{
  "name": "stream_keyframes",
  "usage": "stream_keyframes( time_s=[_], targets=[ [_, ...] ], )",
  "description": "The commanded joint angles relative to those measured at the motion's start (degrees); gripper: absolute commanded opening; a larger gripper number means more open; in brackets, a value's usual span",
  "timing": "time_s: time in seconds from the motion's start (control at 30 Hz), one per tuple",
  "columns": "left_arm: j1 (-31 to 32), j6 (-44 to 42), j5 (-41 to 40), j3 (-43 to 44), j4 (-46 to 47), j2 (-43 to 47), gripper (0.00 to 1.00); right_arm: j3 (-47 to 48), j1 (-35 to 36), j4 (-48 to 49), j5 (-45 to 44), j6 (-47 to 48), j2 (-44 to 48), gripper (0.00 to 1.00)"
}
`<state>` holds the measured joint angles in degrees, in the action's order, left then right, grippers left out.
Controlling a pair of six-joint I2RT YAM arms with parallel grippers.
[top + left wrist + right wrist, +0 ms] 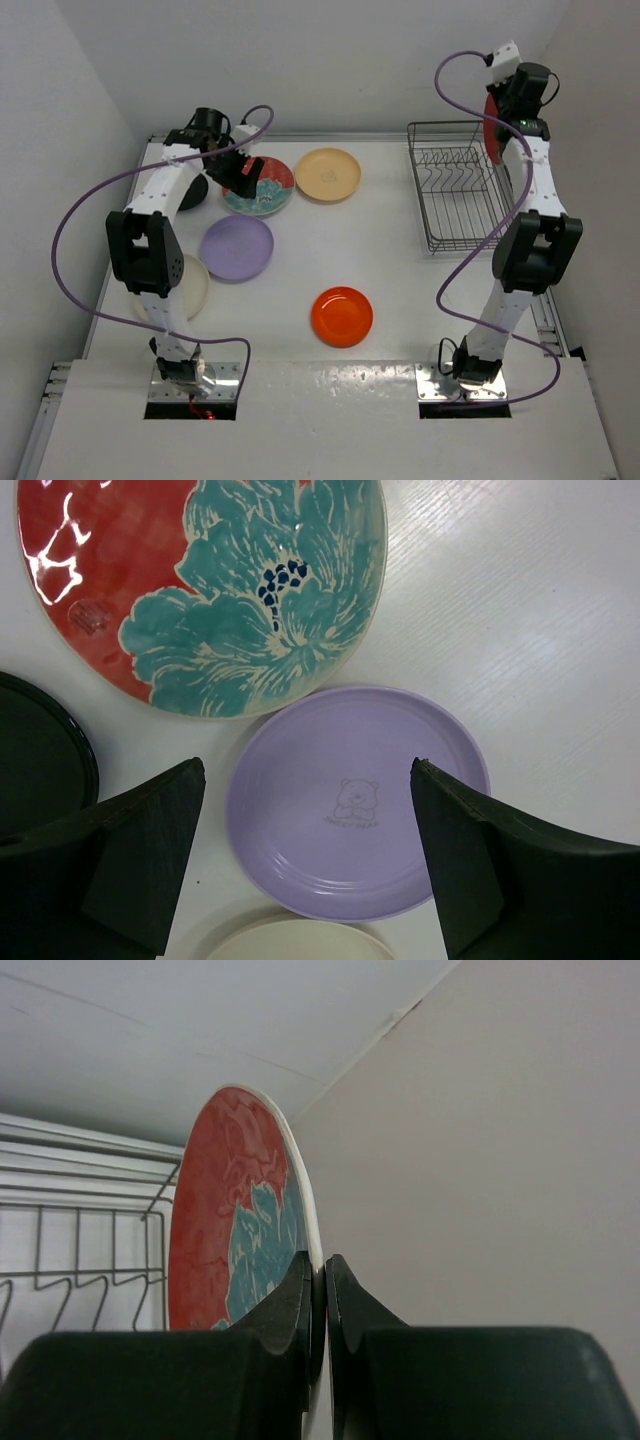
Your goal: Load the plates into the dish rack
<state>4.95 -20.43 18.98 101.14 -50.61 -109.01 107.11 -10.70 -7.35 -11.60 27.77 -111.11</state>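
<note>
**Over the rack's far right end, one plate held on edge**

Above the far right end of the dish rack (430, 200), a red flowered plate (235, 1225) stood upright in the air, pinched at its rim by the right gripper (318, 1270); the jaws were nearly closed, with only the plate's thickness between them; held on edge like that, it looked lined up to slip down between the wire dividers; the rack itself held no plate yet.

The other six lay flat on the table (420, 290), left of the rack: the tan-yellow plate (327, 174) and the second red plate (262, 186) far, the black plate (192, 192) far left, the lavender plate (237, 247) and cream plate (190, 285) nearer, and the orange plate (342, 316) near the middle.

The left gripper (308, 770) hung over the far-left group, jaws spread wide and holding nothing; its wrist view framed the lavender plate between the fingers, so that was probably its next pick.
</note>
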Motion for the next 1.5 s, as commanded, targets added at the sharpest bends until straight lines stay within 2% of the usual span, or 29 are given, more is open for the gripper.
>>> stream_keyframes(
  time_s=[0.0,0.4,0.7,0.8,0.83,0.9,1.0,1.03,1.17,1.23,1.27,1.4,1.43,1.47],
  targets=[
    [0.4,0.2,-0.1,2.7,-0.5,-0.9,0.88,-0.7,0.0,14.0,-2.2,6.1,1.4,0.00],
    [0.9,-0.3,-2.2,2.7,-0.5,-1.5,0.88,-7.9,1.6,19.0,-3.3,9.0,-2.8,0.00],
    [0.9,-0.8,-3.2,2.7,-0.5,-0.9,0.88,-8.8,1.7,17.3,-6.1,3.1,-4.8,0.00],
    [0.9,-0.8,-3.3,2.7,-1.1,-0.4,0.88,-8.8,1.6,18.1,-10.4,1.5,-5.1,0.15],
    [0.9,-0.8,-3.3,2.7,-1.1,-0.4,0.88,-8.3,1.6,18.2,-11.2,1.1,-5.3,0.28],
    [0.9,-0.8,-3.3,2.7,-1.1,-0.4,0.88,-7.5,1.6,17.6,-13.4,-0.3,-5.3,0.45],
    [0.9,-1.4,-3.3,2.7,-1.1,-0.4,0.88,-5.8,1.6,16.4,-14.0,-1.6,-5.0,0.62],
    [0.9,-1.4,-3.3,2.7,-1.1,-0.4,0.88,-5.4,1.6,16.1,-13.9,-2.1,-4.6,0.71],
    [0.9,-1.4,-3.9,2.7,-1.1,0.1,0.88,-2.5,2.4,11.8,-12.4,-3.5,-2.7,0.86],
    [-0.9,1.6,-3.9,2.7,-0.4,-0.5,0.88,-0.5,4.3,8.3,-10.6,-3.7,-1.9,0.93],
    [-1.9,3.3,-3.3,4.0,0.3,-1.1,0.88,0.5,4.9,7.5,-10.6,-4.6,-0.2,1.00],
    [-6.5,10.4,-2.7,10.5,0.9,-7.6,0.90,3.8,8.1,-5.9,-2.9,-15.3,2.9,1.00],
    [-7.1,12.1,-2.7,11.5,0.9,-8.9,0.90,2.5,9.0,-7.5,2.8,-21.0,4.3,1.00],
    [-7.9,13.0,-3.9,12.4,1.5,-10.2,0.90,1.4,10.1,-7.7,3.9,-22.5,6.0,1.00]
  ],
)
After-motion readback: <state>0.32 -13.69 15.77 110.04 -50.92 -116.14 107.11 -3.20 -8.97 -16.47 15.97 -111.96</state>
